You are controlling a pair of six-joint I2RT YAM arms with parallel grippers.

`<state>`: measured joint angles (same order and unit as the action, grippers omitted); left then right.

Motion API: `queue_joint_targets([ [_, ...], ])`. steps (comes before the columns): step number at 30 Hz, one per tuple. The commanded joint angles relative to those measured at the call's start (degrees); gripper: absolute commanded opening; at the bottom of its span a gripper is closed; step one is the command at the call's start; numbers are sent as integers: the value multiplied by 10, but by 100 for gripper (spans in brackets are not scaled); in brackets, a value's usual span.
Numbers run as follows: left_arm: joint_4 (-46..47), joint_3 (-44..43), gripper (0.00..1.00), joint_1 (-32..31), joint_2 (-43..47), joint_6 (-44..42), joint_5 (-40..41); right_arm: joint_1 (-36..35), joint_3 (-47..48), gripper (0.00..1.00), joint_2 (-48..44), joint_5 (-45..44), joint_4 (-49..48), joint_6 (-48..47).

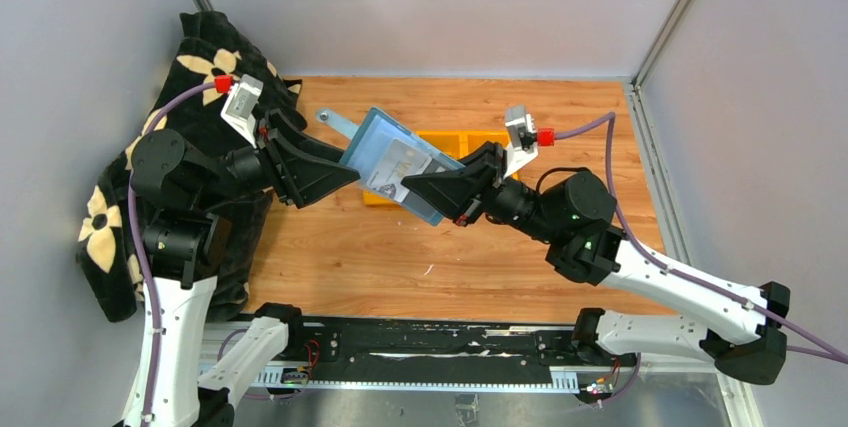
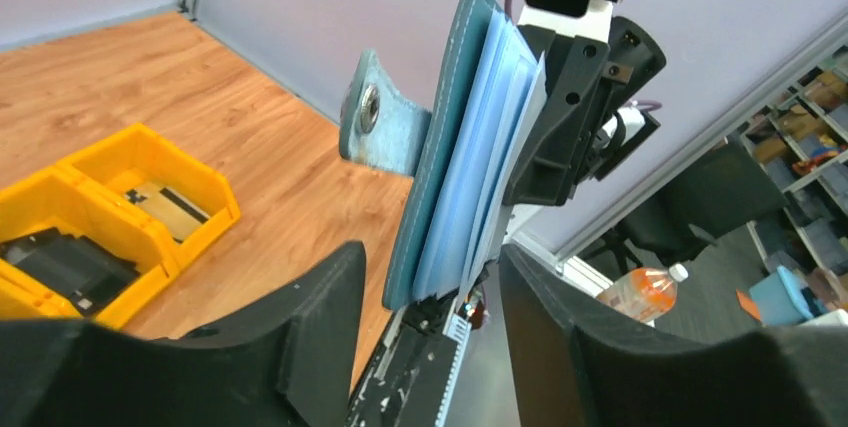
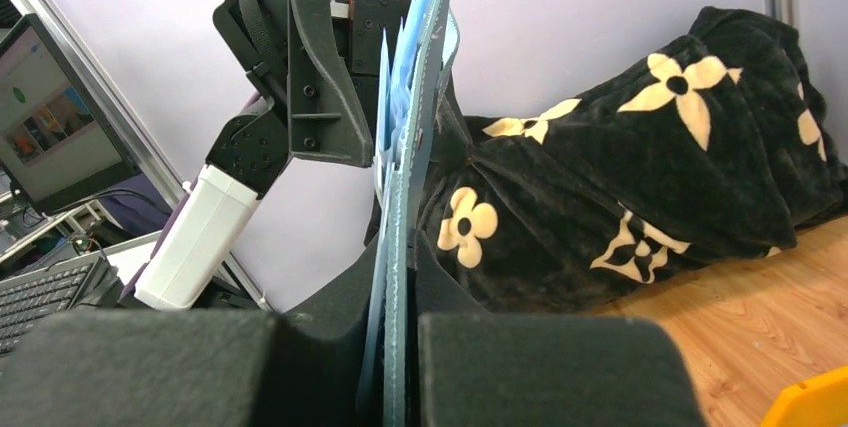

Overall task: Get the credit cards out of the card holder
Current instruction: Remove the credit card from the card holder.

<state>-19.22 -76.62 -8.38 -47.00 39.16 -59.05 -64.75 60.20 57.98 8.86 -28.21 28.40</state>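
- Position: card holder (image 1: 385, 147) is in the air over the yellow bins (image 2: 100, 144), open, pale-blue inside facing up, strap tab (image 2: 385, 122) sticking out toward the back wall.
- Right gripper (image 3: 400, 287): jaws narrow, clamped on one edge of the holder. I judge this to be the only firm grip.
- Left gripper (image 1: 340, 175): jaws wide, straddling the opposite edge and not pinching.
- Risk 1: if my left jaws close on the cover and pocket leaves together, no card comes free, and a pull would only wrench the holder against my right grip.
- Risk 2: a thin edge grip on soft material. If the right pinch slips, the holder drops onto the bins.
- Risk 3: the holder is tilted, so a loosened card could slide out uncontrolled and miss the bins.
- Count, holder: one.
- Count, cards in holder: one silvery-grey card (image 1: 405, 160) seen from above. Any tucked deeper cannot be told.
- Count, bins: two, side by side. One striped card (image 2: 165, 204) lies in the far one. Several dark items lie in the near one.
- Count, pocket leaves: several, exact number unclear.
- Count, flowered blanket (image 3: 650, 177): one.
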Motion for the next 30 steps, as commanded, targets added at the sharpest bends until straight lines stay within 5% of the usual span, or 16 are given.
queue_joint_targets([
  [1, 52, -6, 60, 0, 0, 56, -11, -4, -10, 3, -29, -18, 11, -17],
  [5, 209, 52, 66, 0, 12, 199, -31, -3, 0, 2, -21, 5, 12, -16],
  [16, 216, 86, 62, -1, 28, 213, -53, -4, 56, 2, 41, 49, 11, -5],
  [24, 208, 108, 48, -1, 43, 190, -43, -2, 97, 2, 80, 69, 15, 18],
  [28, 84, 68, 29, -1, 27, 101, -15, -1, 103, 4, 84, 81, 20, 27],
  [30, 91, 61, 19, -1, 19, 110, -14, 4, 93, 15, 79, 91, 17, 40],
])
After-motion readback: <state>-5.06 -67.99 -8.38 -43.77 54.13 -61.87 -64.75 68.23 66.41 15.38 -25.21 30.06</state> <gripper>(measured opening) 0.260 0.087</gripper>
